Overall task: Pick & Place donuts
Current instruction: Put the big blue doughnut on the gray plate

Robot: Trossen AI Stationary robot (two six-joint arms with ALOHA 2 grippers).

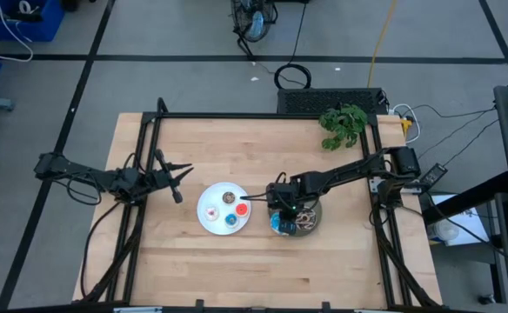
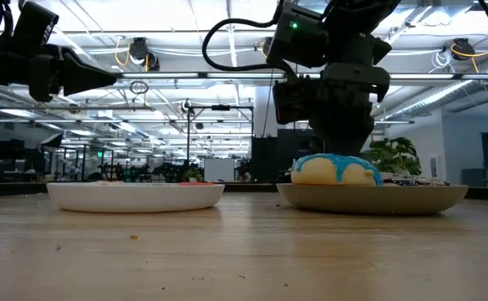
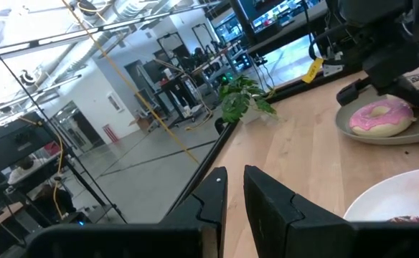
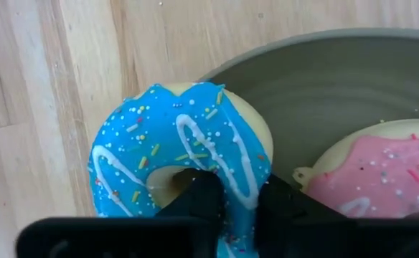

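Blue sprinkled donut (image 4: 181, 154) lies in grey plate (image 4: 339, 79) at its rim, next to pink donut (image 4: 382, 179). Right gripper (image 4: 238, 204) sits right on it, one finger through the hole, one outside the ring, pinching the iced side; right gripper grasping blue sprinkled donut. White plate (image 1: 209, 217) just beside grey plate holds four small donuts: brown (image 1: 229, 197), white (image 1: 211, 209), red (image 1: 242, 209), blue (image 1: 230, 220). Left gripper (image 1: 177, 178) hovers apart from white plate, over bare table (image 1: 237, 269), fingers nearly together, empty. Plant (image 1: 343, 124) at table's far edge.
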